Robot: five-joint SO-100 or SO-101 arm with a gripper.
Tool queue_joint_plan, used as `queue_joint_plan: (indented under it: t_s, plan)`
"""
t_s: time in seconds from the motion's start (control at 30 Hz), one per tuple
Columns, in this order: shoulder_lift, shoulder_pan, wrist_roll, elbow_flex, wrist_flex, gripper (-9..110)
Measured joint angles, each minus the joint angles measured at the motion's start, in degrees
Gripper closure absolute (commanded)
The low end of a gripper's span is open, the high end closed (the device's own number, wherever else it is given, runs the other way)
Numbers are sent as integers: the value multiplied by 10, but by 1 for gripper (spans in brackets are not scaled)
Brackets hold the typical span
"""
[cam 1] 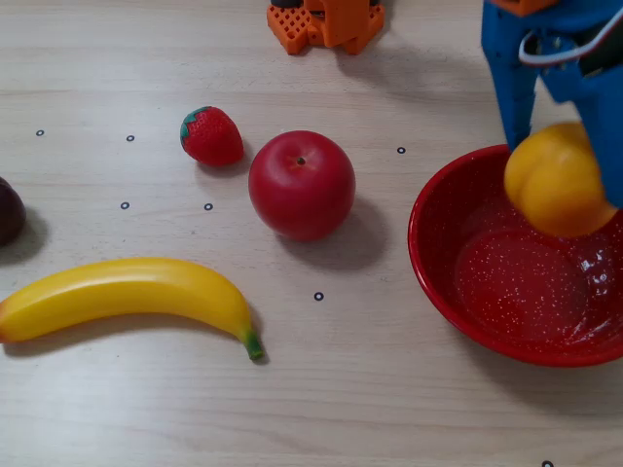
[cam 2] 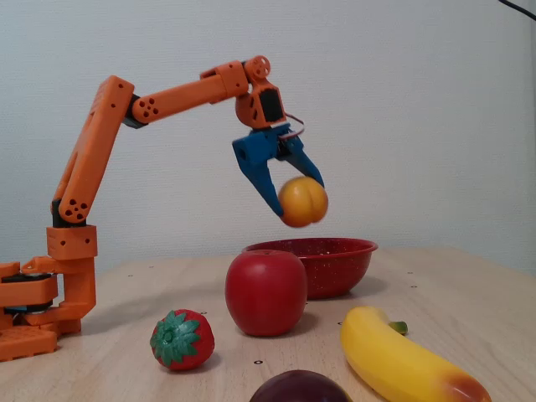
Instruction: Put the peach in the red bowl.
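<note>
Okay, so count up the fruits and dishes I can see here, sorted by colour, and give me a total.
Red: 3, the strawberry, the apple and the red bowl
Yellow: 1, the banana
Yellow-orange: 1, the peach, held in the pincer above the bowl
Dark purple: 1, a fruit cut off at the picture's edge
Total: 6

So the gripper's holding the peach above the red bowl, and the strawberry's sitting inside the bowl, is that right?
Not quite. The gripper does hold the peach above the red bowl, but the overhead view shows the strawberry on the table beside the apple, not in the bowl.
</note>
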Motion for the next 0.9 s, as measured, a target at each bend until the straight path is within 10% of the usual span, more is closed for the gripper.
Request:
queue_joint_plan:
  t_s: [0.37,0.9]
  plan:
    - [-4,-16,0,0,-1,58]
    - [181,-110,1,28,-11,101]
